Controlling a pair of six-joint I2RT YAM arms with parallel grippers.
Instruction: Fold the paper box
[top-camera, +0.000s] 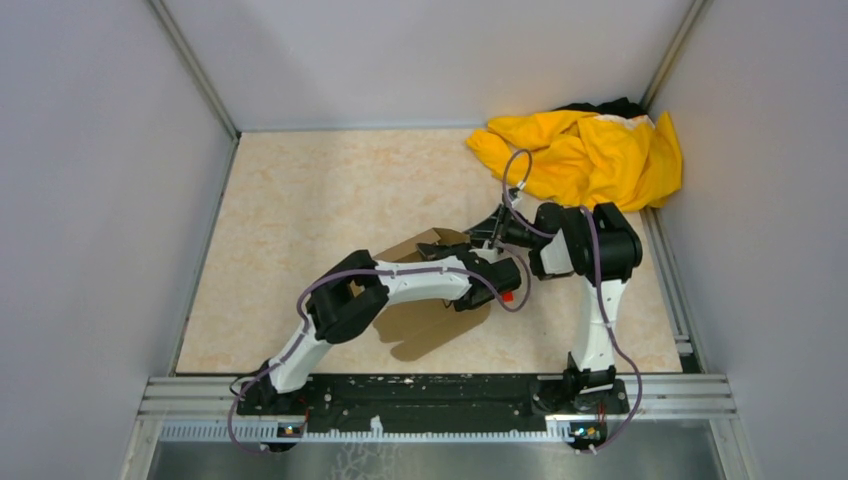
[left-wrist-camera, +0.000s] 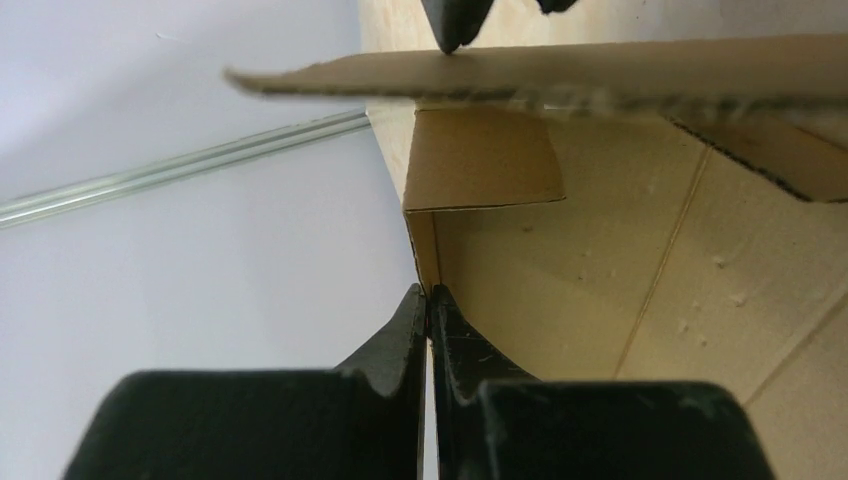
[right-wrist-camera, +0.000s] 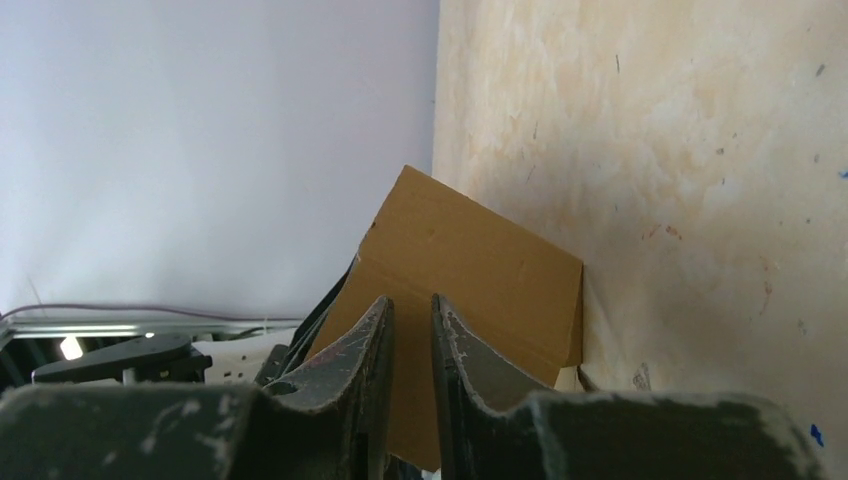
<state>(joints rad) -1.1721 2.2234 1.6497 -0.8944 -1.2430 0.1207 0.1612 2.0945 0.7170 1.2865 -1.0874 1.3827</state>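
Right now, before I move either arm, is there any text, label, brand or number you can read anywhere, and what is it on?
None: no view shows any readable text.
The paper box: plain brown cardboard, no print on the faces that show.
The yellow cloth: no lettering visible.
The table: only small coloured specks, not characters.

The paper box (top-camera: 440, 320) is seen in plain brown; behind it, a yellow cloth (top-camera: 590, 155) is laid on the cream-marbled worktop (top-camera: 300, 200).
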